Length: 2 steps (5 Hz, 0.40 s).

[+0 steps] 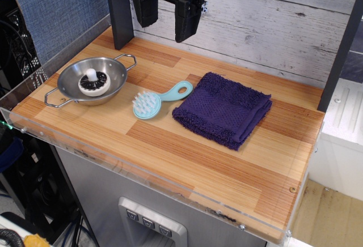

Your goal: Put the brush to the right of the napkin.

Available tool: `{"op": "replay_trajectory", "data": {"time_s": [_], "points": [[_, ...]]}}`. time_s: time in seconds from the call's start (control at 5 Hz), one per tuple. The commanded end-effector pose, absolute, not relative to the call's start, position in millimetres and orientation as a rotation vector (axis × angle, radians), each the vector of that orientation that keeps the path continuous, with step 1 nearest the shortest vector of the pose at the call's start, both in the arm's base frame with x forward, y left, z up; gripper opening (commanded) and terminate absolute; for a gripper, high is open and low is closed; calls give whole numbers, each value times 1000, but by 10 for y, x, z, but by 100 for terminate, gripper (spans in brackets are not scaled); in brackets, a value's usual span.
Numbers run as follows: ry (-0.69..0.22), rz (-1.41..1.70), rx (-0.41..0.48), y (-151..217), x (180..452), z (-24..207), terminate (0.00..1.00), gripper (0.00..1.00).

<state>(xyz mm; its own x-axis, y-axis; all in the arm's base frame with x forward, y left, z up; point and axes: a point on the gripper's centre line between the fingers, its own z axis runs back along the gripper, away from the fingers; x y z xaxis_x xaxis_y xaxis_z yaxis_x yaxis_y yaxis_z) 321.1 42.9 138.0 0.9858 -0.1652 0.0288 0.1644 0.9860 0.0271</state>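
The light-blue brush lies flat on the wooden table, bristle head toward the front left and loop handle pointing back right. It sits just left of the dark purple napkin, its handle tip close to the napkin's left corner. The black gripper hangs high above the table's back edge, behind the brush. Its two fingers are spread apart and hold nothing.
A steel bowl with two wire handles stands at the left with a white-and-black mushroom-like piece inside. A dark post rises at the back left. Bare wood lies to the right of the napkin, up to the table edge.
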Motion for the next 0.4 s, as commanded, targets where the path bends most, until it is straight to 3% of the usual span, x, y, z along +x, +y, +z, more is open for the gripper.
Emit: {"op": "replay_trajectory", "data": {"time_s": [0.0, 0.2], "points": [[-31, -166, 25, 429, 3211, 1380, 0, 100], [-2, -118, -2, 608, 3243, 1275, 0, 100]]}}
